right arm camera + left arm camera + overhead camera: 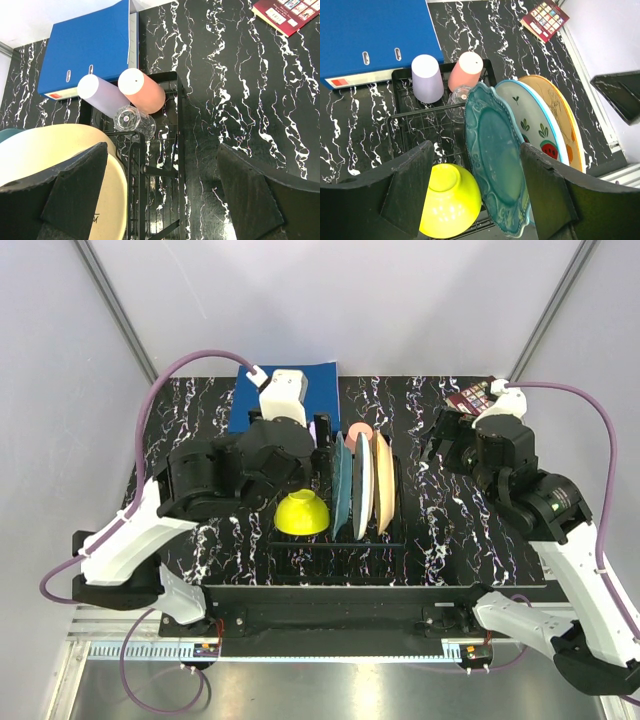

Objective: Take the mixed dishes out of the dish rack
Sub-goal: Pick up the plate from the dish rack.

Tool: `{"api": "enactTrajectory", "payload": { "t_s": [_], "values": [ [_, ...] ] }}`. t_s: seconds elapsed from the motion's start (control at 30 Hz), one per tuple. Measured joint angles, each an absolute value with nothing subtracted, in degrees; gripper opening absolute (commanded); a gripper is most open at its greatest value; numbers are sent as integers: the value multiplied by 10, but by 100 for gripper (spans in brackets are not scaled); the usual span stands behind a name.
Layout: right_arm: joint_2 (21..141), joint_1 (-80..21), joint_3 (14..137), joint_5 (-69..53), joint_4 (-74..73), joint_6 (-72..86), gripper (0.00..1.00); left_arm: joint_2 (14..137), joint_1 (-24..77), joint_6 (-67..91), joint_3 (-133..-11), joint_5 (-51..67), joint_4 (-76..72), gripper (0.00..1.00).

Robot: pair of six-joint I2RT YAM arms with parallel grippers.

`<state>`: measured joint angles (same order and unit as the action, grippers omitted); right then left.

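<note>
The dish rack (385,540) sits mid-worktop (450,530), just in front of the blue binder (243,400), and it is still fully loaded. In the left wrist view, the yellow bowl (449,200) rests upside down at the rack's near left. Beside it, three plates stand on edge in a row: teal (495,160), then white watermelon-print (535,127), then peach (562,117). At the rack's far end, the lilac cup (426,77) and the salmon-pink cup (465,70) stand side by side with their bases up, and the clear glass (457,102) is just in front of them.

The left pincer (476,147) hangs over the bowl and the teal plate with its jaws spread wide, grasping nothing. The right pincer (162,149) is also released. It hovers above the rack's right side, with the peach plate under its left finger and bare worktop under the other. A maroon booklet (470,398) lies at the far right corner, well apart from the rack.
</note>
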<state>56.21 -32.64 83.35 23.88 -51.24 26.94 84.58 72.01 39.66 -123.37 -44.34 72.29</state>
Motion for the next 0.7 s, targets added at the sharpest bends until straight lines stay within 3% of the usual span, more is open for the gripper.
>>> {"api": "enactTrajectory", "payload": {
  "t_s": [0.43, 0.7],
  "values": [
    [565, -326, 831, 230, -512, 269, 98, 870, 757, 411, -1232, -433, 724, 74],
    [562, -326, 823, 230, -508, 269, 98, 873, 761, 427, -1169, -425, 723, 68]
  ]
}}
